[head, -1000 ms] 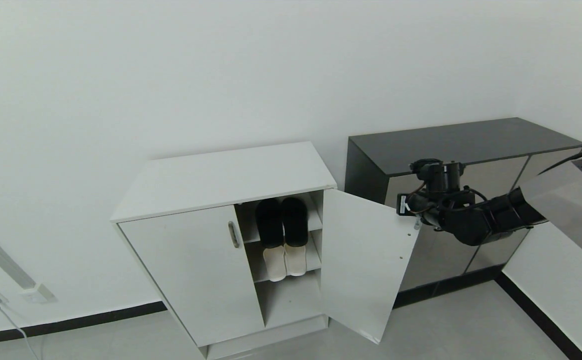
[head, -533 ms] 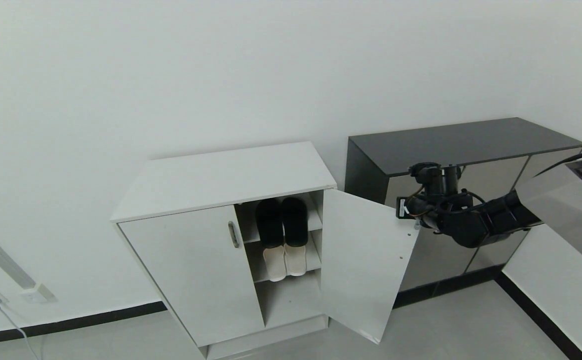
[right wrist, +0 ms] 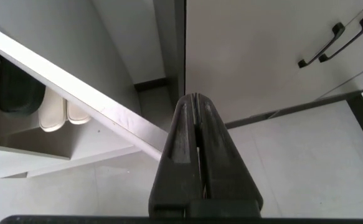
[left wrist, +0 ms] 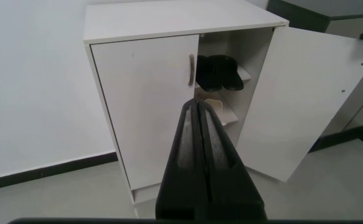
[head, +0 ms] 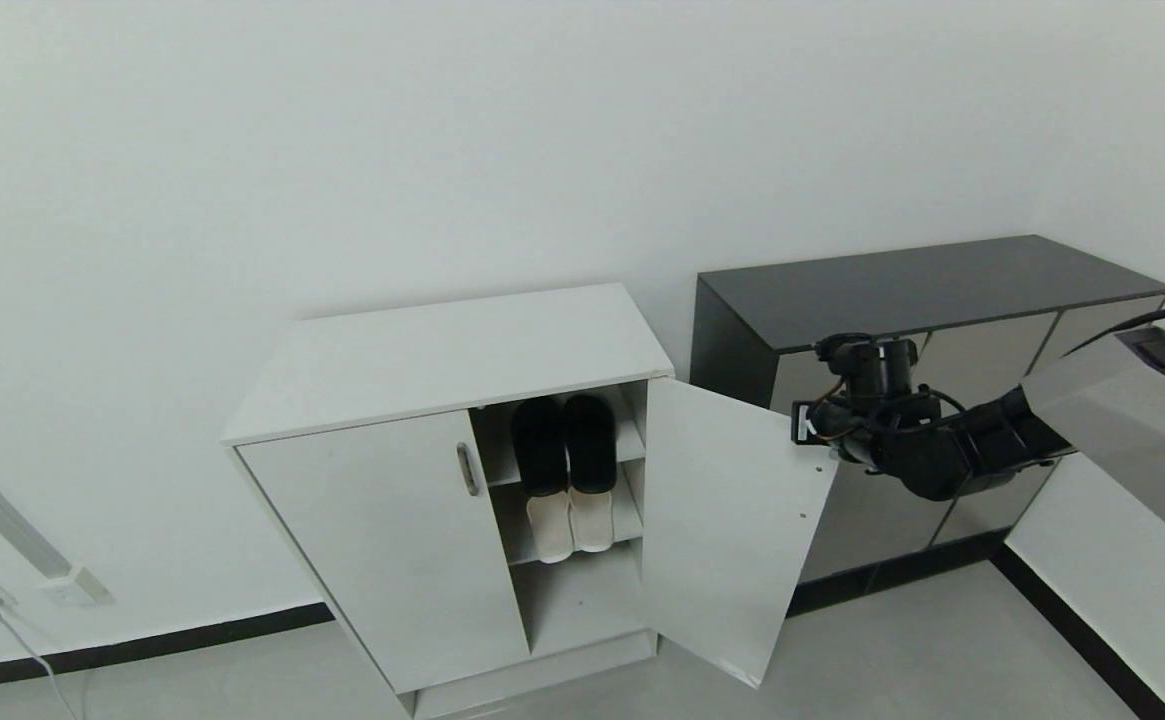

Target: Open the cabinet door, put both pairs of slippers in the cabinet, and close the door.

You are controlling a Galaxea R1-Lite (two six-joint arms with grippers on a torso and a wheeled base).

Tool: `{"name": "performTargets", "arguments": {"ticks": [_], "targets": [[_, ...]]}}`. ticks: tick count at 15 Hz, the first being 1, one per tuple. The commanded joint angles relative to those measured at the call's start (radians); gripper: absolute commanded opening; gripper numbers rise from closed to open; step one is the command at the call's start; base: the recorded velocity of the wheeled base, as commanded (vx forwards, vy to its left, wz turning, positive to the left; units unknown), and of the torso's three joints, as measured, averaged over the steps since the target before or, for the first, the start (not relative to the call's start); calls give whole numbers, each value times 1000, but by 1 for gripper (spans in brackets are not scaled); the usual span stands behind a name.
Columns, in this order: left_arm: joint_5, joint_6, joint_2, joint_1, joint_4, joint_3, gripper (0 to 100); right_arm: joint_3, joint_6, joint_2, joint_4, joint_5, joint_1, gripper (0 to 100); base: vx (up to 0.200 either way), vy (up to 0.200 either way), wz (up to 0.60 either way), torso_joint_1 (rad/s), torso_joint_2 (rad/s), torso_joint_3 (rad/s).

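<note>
The white two-door cabinet (head: 442, 360) stands with its right door (head: 732, 520) swung wide. The black pair of slippers (head: 564, 445) lies on its top shelf and the cream pair of slippers (head: 570, 522) on the shelf below. The right gripper (right wrist: 195, 102), fingers pressed together, is just beside the open door's upper outer corner. The left gripper (left wrist: 198, 106), likewise closed on nothing, faces the cabinet front, well apart.

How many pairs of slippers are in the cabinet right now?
2. The black pair sits on the upper shelf; the white pair on the lower shelf just beneath. The closed left door could hide more.
</note>
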Motion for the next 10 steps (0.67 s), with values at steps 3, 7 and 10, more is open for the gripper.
{"name": "performTargets", "arguments": {"ticks": [3,7,10], "targets": [[0,0,1,0,0,0,0,32,-2,-23,3,-1,16,0,0,0,0,0,0,0],[0,0,1,0,0,0,0,121,-5,-88,-2,-3,68,0,0,0,0,0,0,0],[0,0,1,0,0,0,0,186,-3,-140,0,-1,115,0,0,0,0,0,0,0]]}}
